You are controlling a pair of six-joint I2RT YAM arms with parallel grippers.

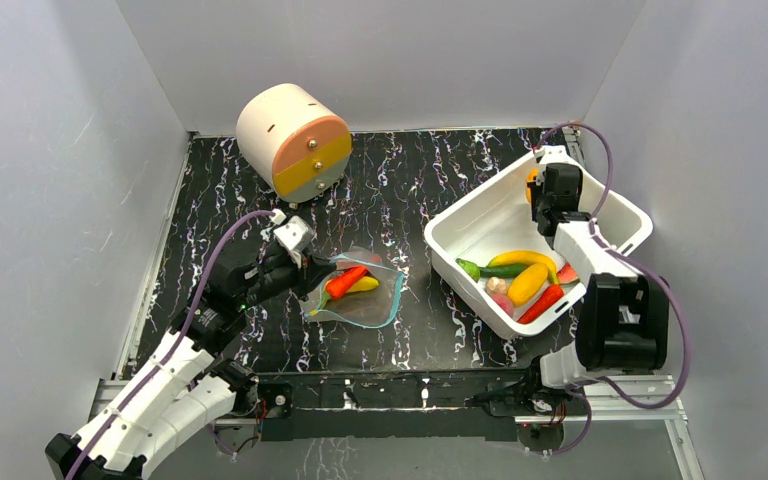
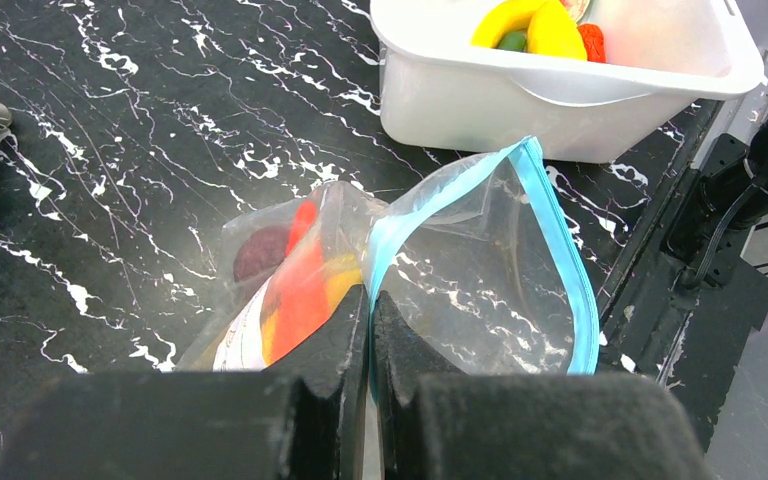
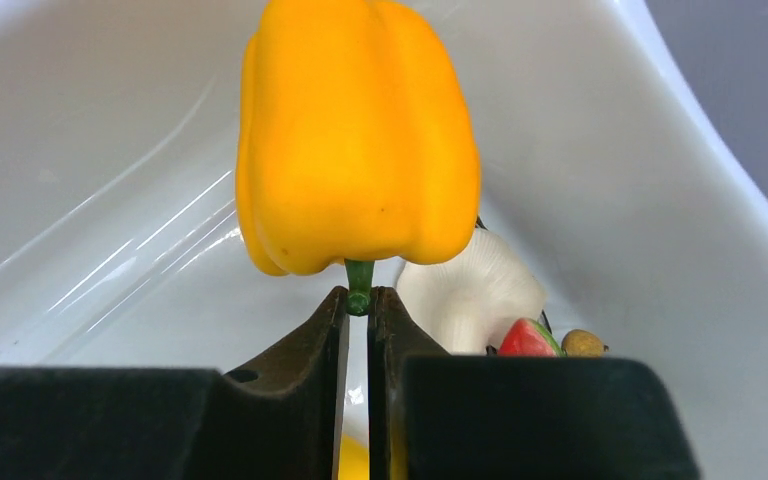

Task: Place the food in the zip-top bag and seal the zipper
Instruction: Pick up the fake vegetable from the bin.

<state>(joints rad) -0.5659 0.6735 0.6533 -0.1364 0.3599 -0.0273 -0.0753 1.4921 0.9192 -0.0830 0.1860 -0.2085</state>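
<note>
Pinched in the right gripper [image 3: 358,300] is the green stem [image 3: 359,278] of an orange-yellow plastic bell pepper [image 3: 360,130], inside the white plastic tub [image 1: 438,238]. The left gripper [image 2: 370,300] is clamped on the mouth of the clear floppy zip-top bag [image 2: 480,280] on the table [image 1: 400,170]. A red chili [image 2: 305,285] and a few pieces are bagged, more food [image 1: 522,282] is left in the tub, and the teal-blue zipper [image 2: 562,250] is unsealed.
</note>
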